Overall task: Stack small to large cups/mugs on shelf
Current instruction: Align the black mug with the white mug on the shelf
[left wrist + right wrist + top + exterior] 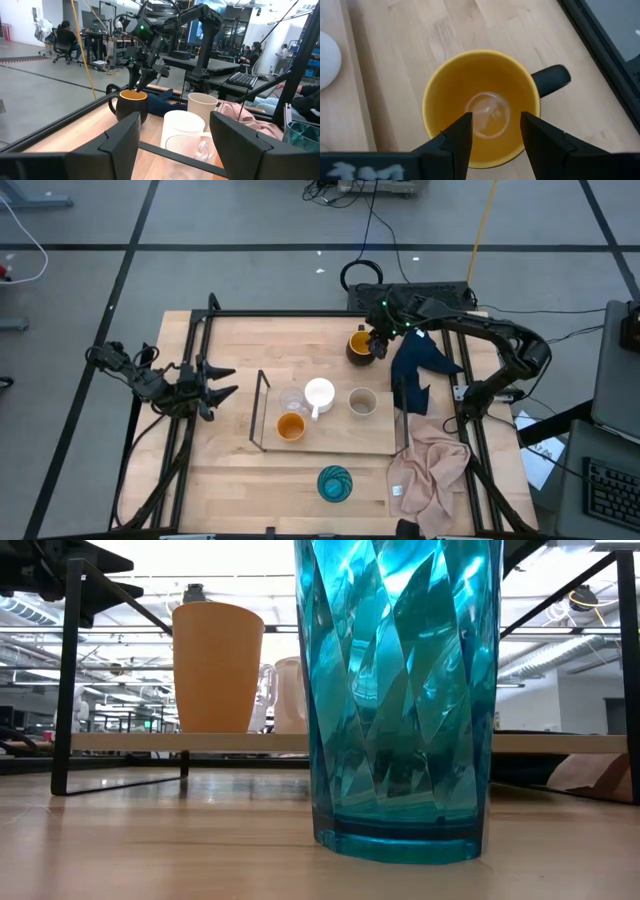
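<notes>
Wooden desk (230, 480) fills the scene. Right pincer (378, 340) hangs over the dark mug (359, 345) at the back, just right of centre, fingers apart and straddling its rim, not yet clenched. Judged step: picking this mug; next it needs a firm close and lift toward the shelf (340, 442). Blue cloth (418, 370) lies just beside. Left pincer (222, 383) waits released, far left.

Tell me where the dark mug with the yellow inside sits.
In the high view the dark mug stands at the tabletop's back, just right of centre, behind the shelf, under the right gripper.
</notes>
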